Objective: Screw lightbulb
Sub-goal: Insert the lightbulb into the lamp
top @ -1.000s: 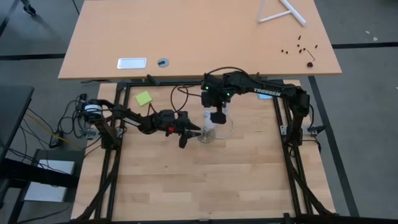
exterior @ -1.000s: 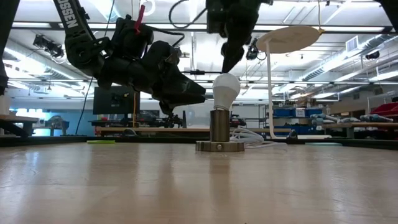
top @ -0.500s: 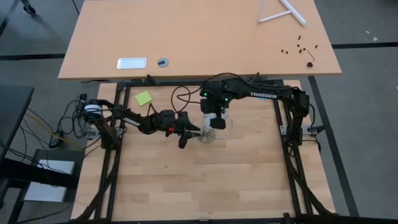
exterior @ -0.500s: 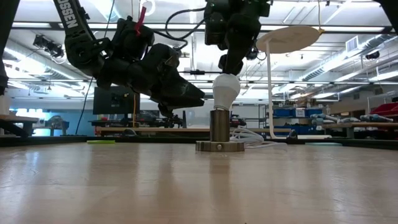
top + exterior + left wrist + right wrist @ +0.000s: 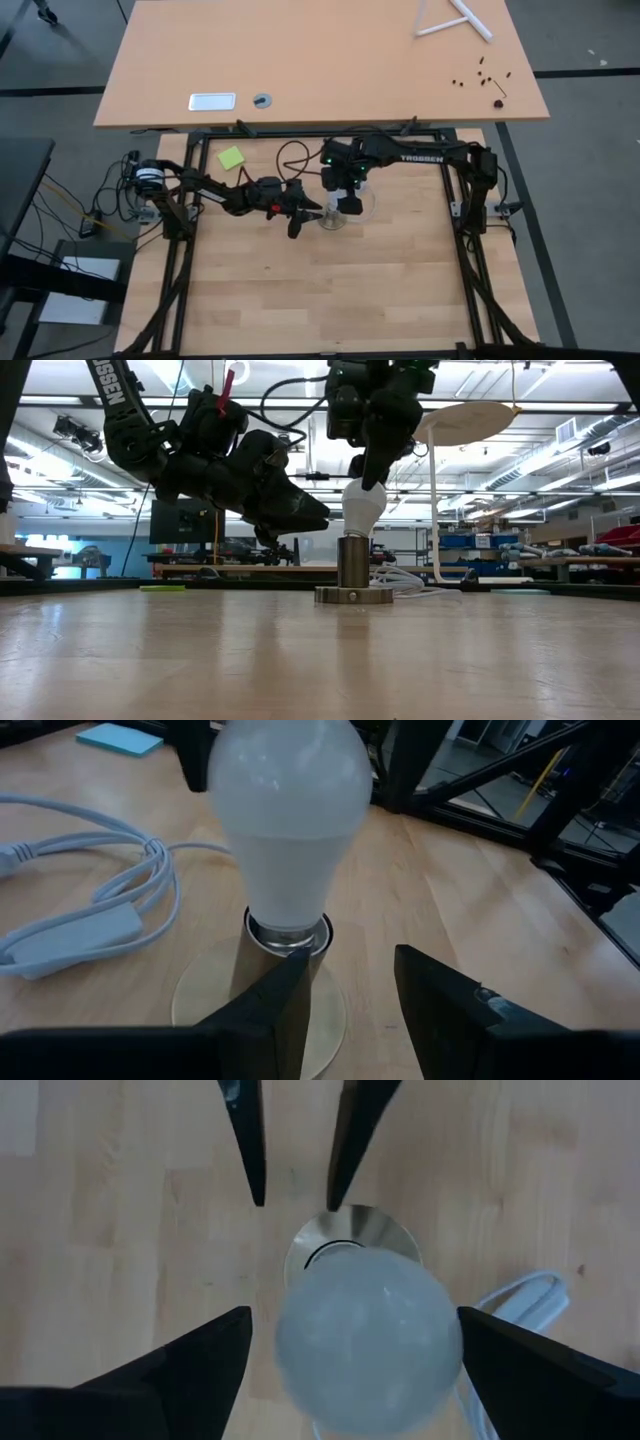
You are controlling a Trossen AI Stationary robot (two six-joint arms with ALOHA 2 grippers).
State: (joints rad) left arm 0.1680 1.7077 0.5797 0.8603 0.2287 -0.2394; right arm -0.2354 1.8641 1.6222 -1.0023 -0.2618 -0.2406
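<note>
The white frosted lightbulb (image 5: 362,501) stands with its metal screw end (image 5: 288,932) in the round socket (image 5: 352,565), which rests on its disc base (image 5: 354,596) near the table's middle. My right gripper (image 5: 355,1330) hangs over the bulb, open, one finger on each side of the bulb's dome (image 5: 365,1335). My left gripper (image 5: 350,1000) is open at the socket's left side, level with the table, its fingertips (image 5: 258,1195) just short of the base. My right gripper comes from above, pointing down, with its open fingers (image 5: 200,1360) on either side of the bulb's dome (image 5: 365,488). I cannot tell whether they touch it. The bulb stands in the socket.
The socket's white cord (image 5: 90,910) lies coiled on the table behind the socket. A green note (image 5: 231,157) lies at the far left and a blue note (image 5: 120,738) at the far right. A second table (image 5: 320,60) stands beyond the far edge.
My right gripper has come down over the bulb, from well above it to around its dome. The bulb, the socket and my left gripper have kept still.
</note>
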